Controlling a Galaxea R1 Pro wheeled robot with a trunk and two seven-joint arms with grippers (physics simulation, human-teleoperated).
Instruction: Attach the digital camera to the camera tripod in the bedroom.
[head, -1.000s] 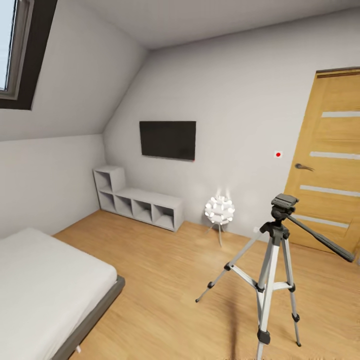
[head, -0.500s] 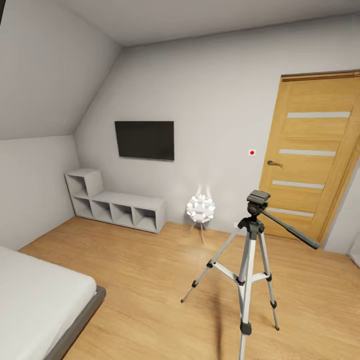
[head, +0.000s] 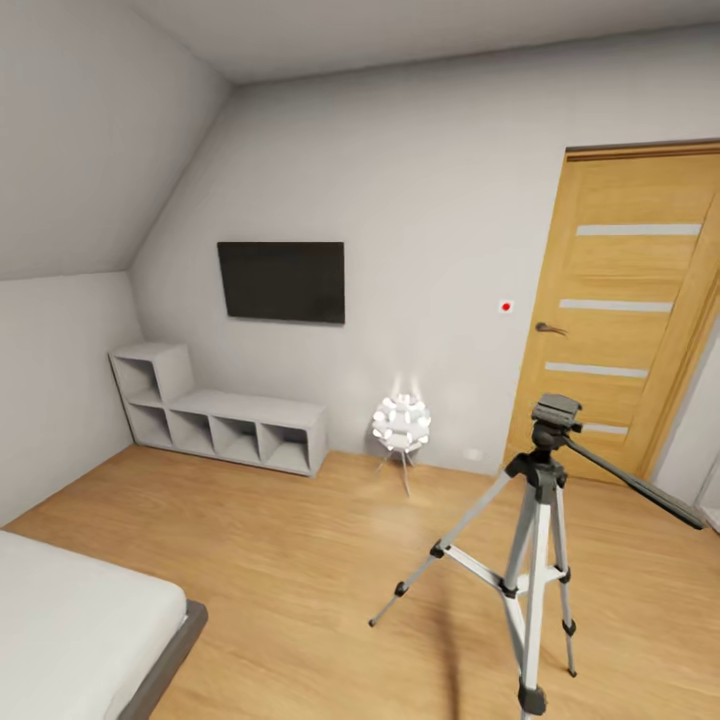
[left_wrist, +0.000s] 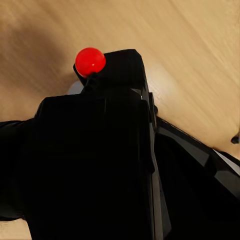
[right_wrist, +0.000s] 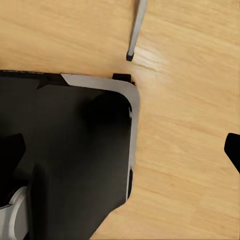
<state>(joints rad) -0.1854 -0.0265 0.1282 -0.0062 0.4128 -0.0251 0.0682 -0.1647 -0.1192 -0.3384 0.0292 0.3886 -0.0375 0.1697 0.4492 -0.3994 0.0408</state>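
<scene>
Gripper state differs by arm, as far as the wrist views allow a reading. In the left wrist view the left gripper (left_wrist: 100, 165) is hard to separate from the black bulk in front of the lens, but that bulk carries a bright red dot, so it looks to be the digital camera (left_wrist: 107, 125) held in the left arm's grasp; the fingers themselves cannot be made out. In the right wrist view a fingertip shows at the frame's edge, but whether the right gripper is wide or narrow cannot be told; a black panel with a silver rim, likely part of the robot's own body, lies over the wood floor (right_wrist: 190, 150), and a thin silver leg tip of the tripod rests on the floor beyond it.

From the head view the camera tripod (head: 535, 540) stands upright on the floor ahead and to the robot's right, in front of the wooden door (head: 630, 300). Its long axis is vertical, its black pan head at the top, and the long handle slants down and away to the right. The mount plate on top appears bare.

The relation that matters: the digital camera sits on the left arm while the tripod lies right of centre, so the left arm probably has to reach across and upward to bring it down onto the pan head from above.
</scene>
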